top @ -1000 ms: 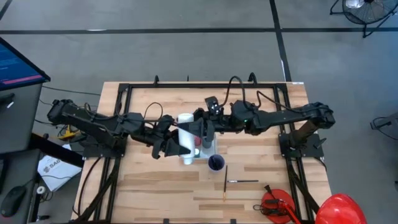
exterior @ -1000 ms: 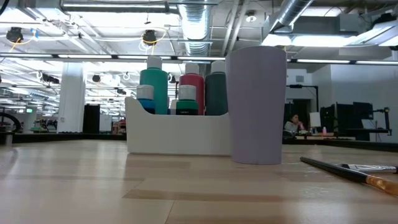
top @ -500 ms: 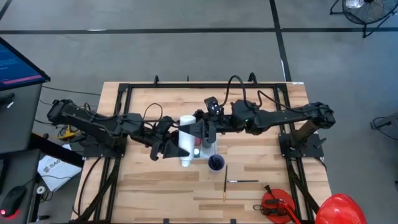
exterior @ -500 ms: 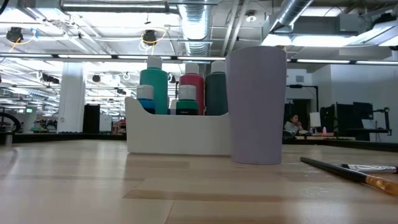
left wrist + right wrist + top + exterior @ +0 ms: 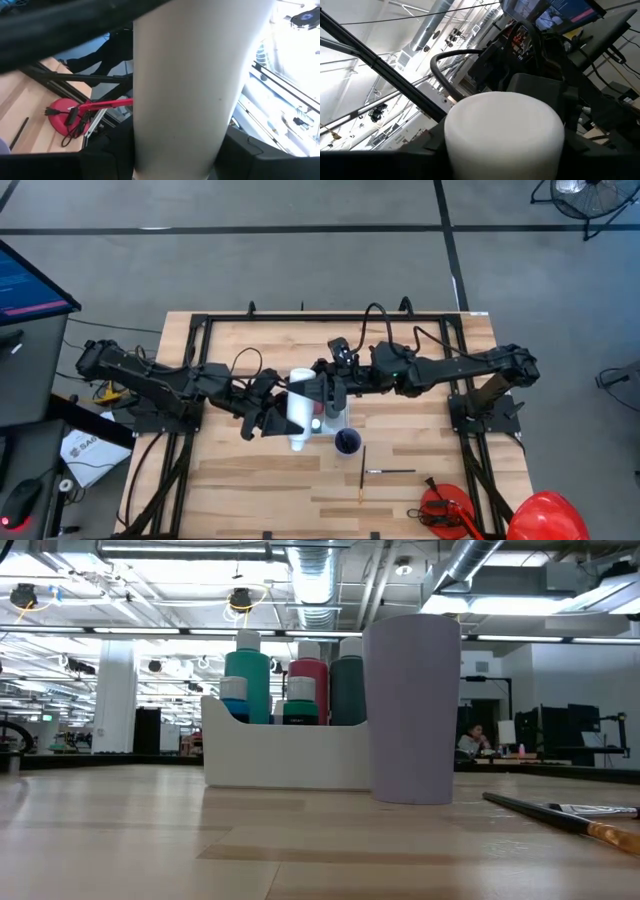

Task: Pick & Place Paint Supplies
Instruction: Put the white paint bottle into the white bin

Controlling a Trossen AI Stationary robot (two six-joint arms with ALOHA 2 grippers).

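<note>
The light wooden table with a black frame is carrying everything. The two dark arms are reaching in from 9 and 3 o'clock and meeting over its middle.

The left gripper is grasping a tall plain white cylinder-shaped paint bottle by its side and holding it in the air above the table's centre. In the left wrist view the bottle's body is filling the space between that gripper's fingers. The right gripper is sitting at the bottle's 1 o'clock side, facing its round end. Dark fingers are flanking that end, but whether they are clenching it cannot be told.

Beneath the grippers a white plastic caddy is standing at the centre. It is holding upright a teal bottle, a red bottle and a dark green bottle, each with a white cap. A lilac cup is standing just beside the caddy, toward 5 o'clock.

Two thin dark-handled brushes are lying at right angles, without crossing, on the bare wood near the cup, further toward 5 o'clock.
</note>
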